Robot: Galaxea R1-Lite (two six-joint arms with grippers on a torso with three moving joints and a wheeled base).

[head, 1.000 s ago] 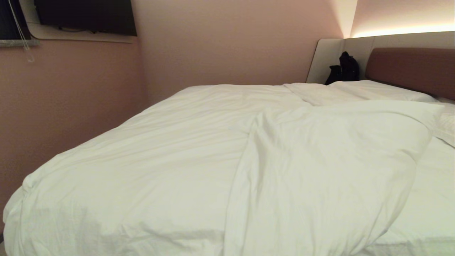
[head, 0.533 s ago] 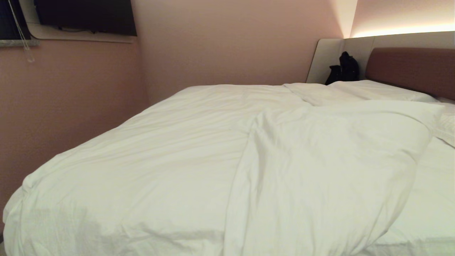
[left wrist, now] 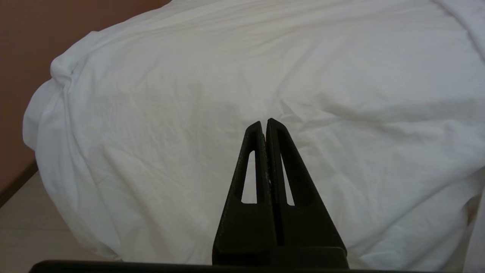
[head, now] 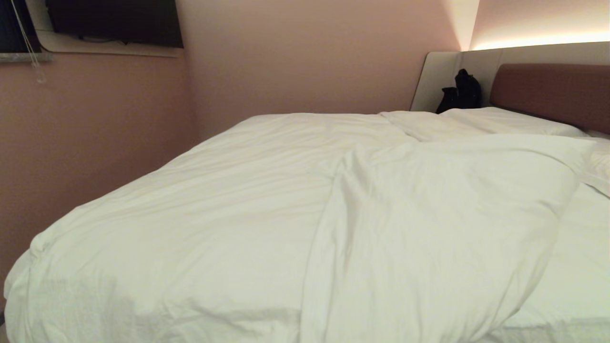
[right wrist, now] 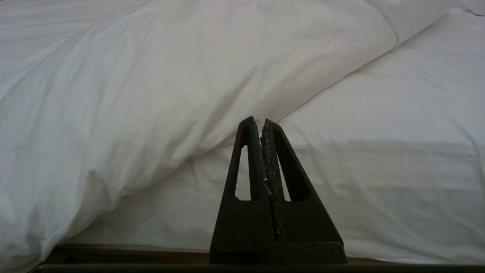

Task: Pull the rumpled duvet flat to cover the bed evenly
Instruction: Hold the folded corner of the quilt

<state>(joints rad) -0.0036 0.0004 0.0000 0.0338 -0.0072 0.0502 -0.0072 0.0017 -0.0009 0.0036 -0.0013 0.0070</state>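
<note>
A puffy white duvet [head: 267, 205] lies rumpled across the bed [head: 579, 286], with a thick fold [head: 429, 228] doubled over toward the near right. To the right of that fold the mattress sheet [right wrist: 398, 151] is bare. My left gripper [left wrist: 265, 123] is shut and empty, pointing at the duvet's near left corner [left wrist: 151, 125] without touching it. Also shut and empty, my right gripper [right wrist: 257, 121] faces the edge of the fold [right wrist: 151, 113] where it meets the sheet. Neither arm shows in the head view.
Pink walls close in along the bed's far and left sides. A brown headboard [head: 553, 93] and white pillows [head: 505, 121] are at the back right, with a black object [head: 461, 93] beside them. Floor [left wrist: 22, 227] shows by the bed's near left corner.
</note>
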